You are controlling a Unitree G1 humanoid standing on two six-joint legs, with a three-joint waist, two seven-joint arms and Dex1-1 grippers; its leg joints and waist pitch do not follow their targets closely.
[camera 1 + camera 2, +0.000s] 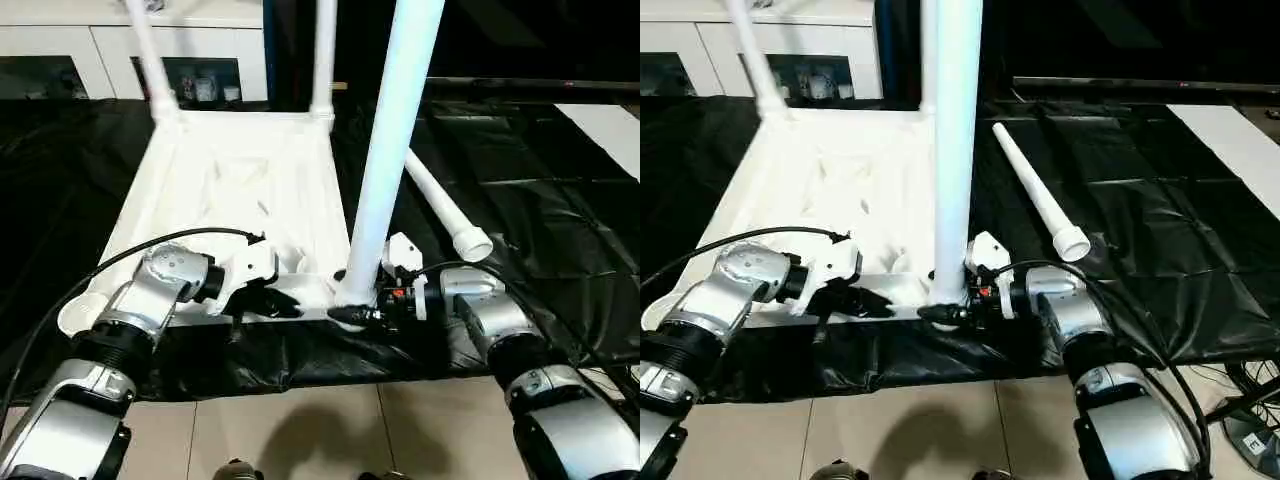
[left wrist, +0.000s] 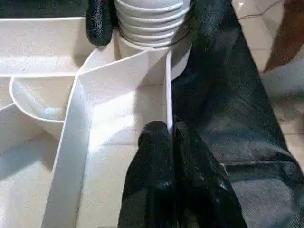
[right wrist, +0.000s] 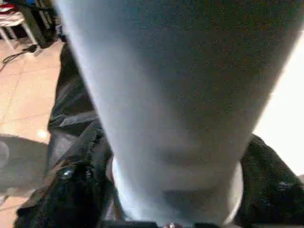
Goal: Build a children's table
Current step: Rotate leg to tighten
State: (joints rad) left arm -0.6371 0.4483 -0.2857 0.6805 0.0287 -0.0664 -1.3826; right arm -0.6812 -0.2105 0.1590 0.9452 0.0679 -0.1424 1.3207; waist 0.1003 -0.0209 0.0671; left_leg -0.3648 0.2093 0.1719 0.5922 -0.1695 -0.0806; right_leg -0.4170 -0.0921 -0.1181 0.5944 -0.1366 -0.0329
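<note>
Table top: the white table top (image 1: 235,190) is lying upside down on the black sheet (image 1: 520,200), its near rim facing the robot.
Legs: two legs (image 1: 322,55) are standing in the far corner sockets, a third leg (image 1: 392,150) is rising upright from the near right socket, and the loose fourth leg (image 1: 1035,190) is lying on the sheet just right of the top, its long axis running away from the robot.
Right gripper: the right gripper (image 1: 362,308) is sitting with its jaws wide around the base of the third leg, level with the socket.
Left gripper: the left gripper (image 2: 169,137) is pinching narrow on the top's thin near rim, apparently steadying it.
Key relation: the empty near left socket (image 1: 85,312) is lying left of the left arm, while the loose leg is nearer the right arm.
View difference: the left wrist view is showing the leg's ribbed end (image 2: 151,19) seated in the socket, which the head views are hiding behind the gripper.
</note>
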